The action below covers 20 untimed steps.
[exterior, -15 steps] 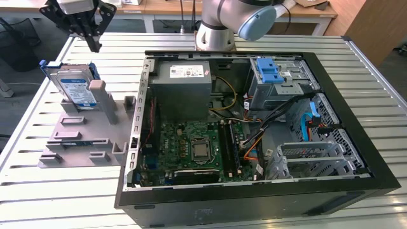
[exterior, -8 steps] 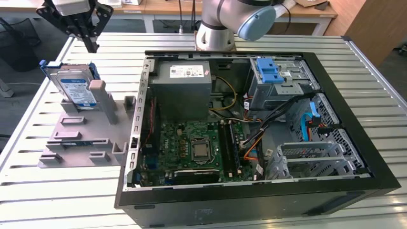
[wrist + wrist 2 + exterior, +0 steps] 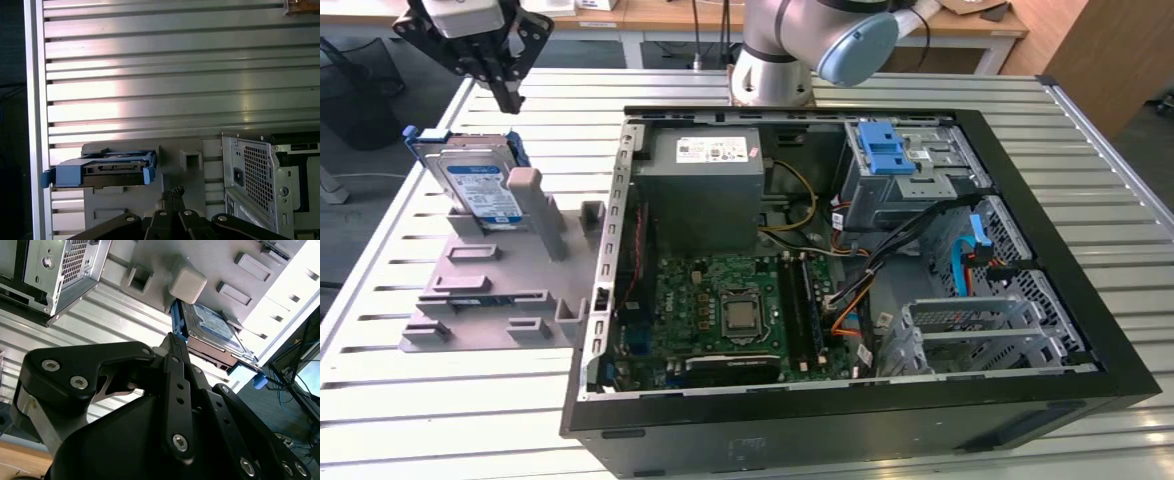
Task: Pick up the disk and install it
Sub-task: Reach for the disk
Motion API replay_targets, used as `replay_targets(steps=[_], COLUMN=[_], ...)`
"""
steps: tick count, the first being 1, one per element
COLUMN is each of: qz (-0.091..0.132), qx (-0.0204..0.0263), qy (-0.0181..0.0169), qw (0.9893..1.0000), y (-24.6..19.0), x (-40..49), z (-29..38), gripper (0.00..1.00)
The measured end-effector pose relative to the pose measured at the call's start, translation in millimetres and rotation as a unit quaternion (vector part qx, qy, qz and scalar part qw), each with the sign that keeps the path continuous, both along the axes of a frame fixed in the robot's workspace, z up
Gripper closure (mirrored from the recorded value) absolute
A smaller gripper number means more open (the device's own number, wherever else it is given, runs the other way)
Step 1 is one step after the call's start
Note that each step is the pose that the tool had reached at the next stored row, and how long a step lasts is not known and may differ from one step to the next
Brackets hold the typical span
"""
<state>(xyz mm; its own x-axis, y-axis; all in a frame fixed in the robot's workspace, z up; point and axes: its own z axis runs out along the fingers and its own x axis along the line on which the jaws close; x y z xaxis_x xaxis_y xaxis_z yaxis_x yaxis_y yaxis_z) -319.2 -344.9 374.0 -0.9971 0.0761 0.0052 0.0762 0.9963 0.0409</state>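
Observation:
The disk (image 3: pixel 479 188), a silver drive with a white-and-blue label in a blue carrier frame, stands tilted on its edge in a grey holder (image 3: pixel 494 285) at the exterior view's left. My gripper (image 3: pixel 508 100) hangs above and slightly behind it, apart from it, its black fingers pressed together with nothing between them. In the second wrist view the shut fingertips (image 3: pixel 172 338) point toward the disk (image 3: pixel 212 326). The first wrist view shows the disk (image 3: pixel 104 170) edge-on, beside the gripper (image 3: pixel 175 192).
An open black computer case (image 3: pixel 1067 180) fills the middle and right of the slatted metal table (image 3: pixel 414 400). Inside are a grey power-supply box (image 3: pixel 707 170), a grey drive bay with a blue latch (image 3: pixel 897 152), a green motherboard (image 3: pixel 734 300) and loose cables.

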Motion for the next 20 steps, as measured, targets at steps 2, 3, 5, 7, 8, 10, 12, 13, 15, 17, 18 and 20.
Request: replay_targets(steps=[2,3,5,7,8,10,12,13,15,17,18,20], qz=[0.000,0.000,0.000,0.000,0.000,0.000,0.000,0.000,0.000,0.000,0.000,0.000], qx=[0.0000,0.0001,0.0001,0.0001,0.0000,0.0000,-0.0002,-0.0003,-0.0006,-0.0009,-0.0010,-0.0014], qy=[-0.0001,-0.0001,-0.0002,-0.0001,-0.0001,-0.0001,-0.0001,-0.0001,-0.0001,-0.0001,-0.0001,-0.0001], qw=[1.0000,1.0000,1.0000,1.0000,1.0000,1.0000,1.0000,1.0000,1.0000,1.0000,1.0000,1.0000], y=[0.0,0.0,0.0,0.1,0.1,0.2,0.3,0.4,0.6,0.9,1.0,1.3], x=[-0.1,-0.1,-0.4,-2.6,-4.1,-7.2,-10.6,-12.2,-15.6,-18.9,-20.7,-24.2], z=[-0.1,-0.2,-0.4,-1.0,-1.3,-2.1,-2.9,-3.2,-4.1,-5.0,-5.5,-6.3], gripper=[0.89,0.89,0.89,0.89,0.89,0.89,0.89,0.89,0.89,0.89,0.89,0.89])
